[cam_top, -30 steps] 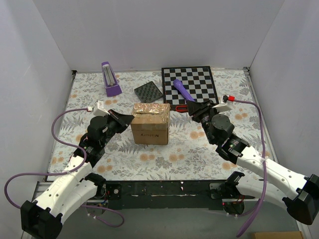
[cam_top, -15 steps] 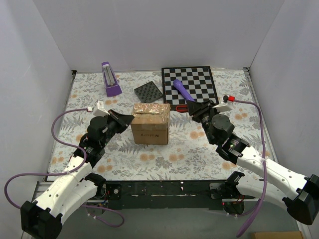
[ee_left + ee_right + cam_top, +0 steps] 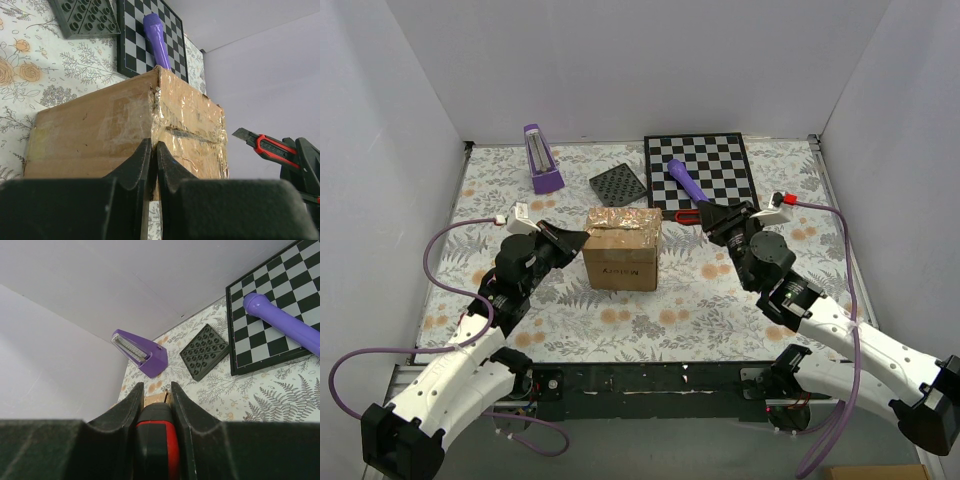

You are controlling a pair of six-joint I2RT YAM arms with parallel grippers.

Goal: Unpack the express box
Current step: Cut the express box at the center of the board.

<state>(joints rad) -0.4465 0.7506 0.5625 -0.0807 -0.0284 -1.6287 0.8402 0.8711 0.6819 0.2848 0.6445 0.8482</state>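
The floral table (image 3: 740, 300) bears the express box (image 3: 620, 262) centrally, chessboard (image 3: 720, 160) at one o'clock, studded plate (image 3: 619, 185) at twelve, metronome (image 3: 542, 160) at eleven.

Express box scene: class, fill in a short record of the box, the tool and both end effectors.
box: express box, flaps shut, taped over
left end effector: shut, tips at box's left edge
right end effector: shut on utility knife
blade: out, pointing at box's right side; contact unclear
behind box: chessboard, purple metronome
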